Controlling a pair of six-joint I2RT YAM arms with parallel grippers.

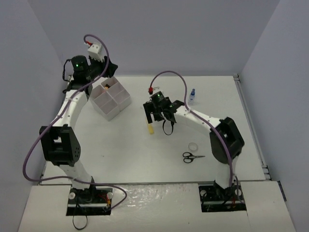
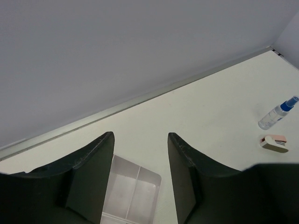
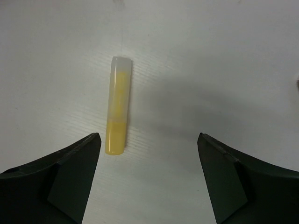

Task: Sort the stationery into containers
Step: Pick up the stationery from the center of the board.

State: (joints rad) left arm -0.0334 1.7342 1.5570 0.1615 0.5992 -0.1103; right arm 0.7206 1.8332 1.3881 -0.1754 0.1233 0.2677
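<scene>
We take the yellow highlighter (image 3: 117, 106) as the piece in hand. It lies flat on the table (image 1: 145, 159), out in the middle and well apart from the white tray (image 1: 126, 101). The right gripper (image 3: 148, 140) hangs just over it with its fingers spread wide and nothing between them. In the right wrist view the pen runs straight away from us, across the line the fingers would close along. It sits off to one side, just beside one fingertip (image 3: 88, 144) rather than midway.

We judge it light and stiff, a smooth plastic barrel that may roll or slide under a glancing touch. The best hold looks to be across the middle of the barrel, below the pale cap, once the gripper is centred over it.

The left gripper (image 2: 140, 137) is raised over the far edge of the tray (image 2: 133, 186), its fingers parted and empty. One far compartment seems to hold something tan, though it is too small for us to name.

The scissors (image 1: 192, 156), tape roll (image 1: 193, 145) and blue-capped bottle (image 1: 192, 95) lie loose on the right side of the table
</scene>
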